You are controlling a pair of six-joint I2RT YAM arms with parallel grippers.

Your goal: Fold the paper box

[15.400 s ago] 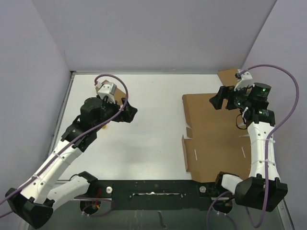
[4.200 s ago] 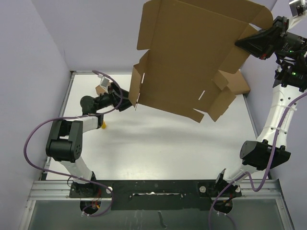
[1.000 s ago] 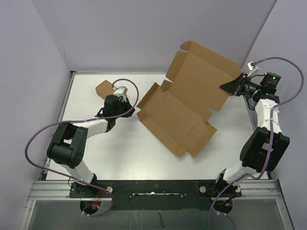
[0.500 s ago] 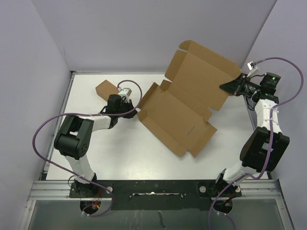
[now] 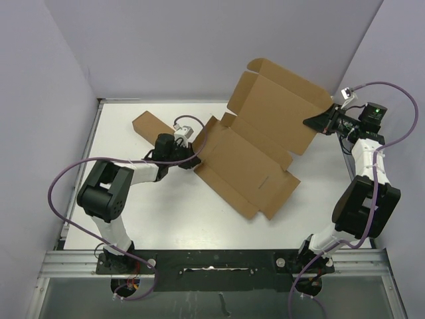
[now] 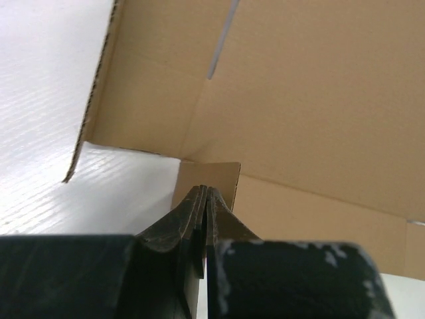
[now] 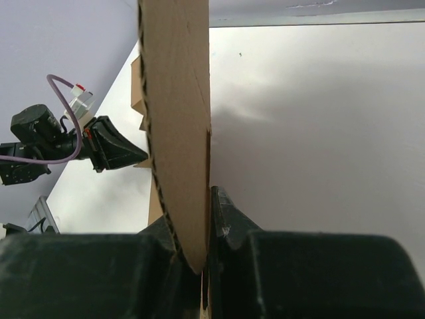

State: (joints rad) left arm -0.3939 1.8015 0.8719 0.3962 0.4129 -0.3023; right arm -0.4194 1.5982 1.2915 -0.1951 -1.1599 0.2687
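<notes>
My right hand (image 5: 312, 123) clamps the raised lid edge of the paper box (image 5: 242, 159); its base lies on the bench (image 5: 166, 212). My left hand (image 5: 193, 161), fingers pressed together, sits at its left corner

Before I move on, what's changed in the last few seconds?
The right hand lowered the paper box onto the table, still gripping its far-right edge. The left hand reached right to its left corner. The small box stayed put.
</notes>
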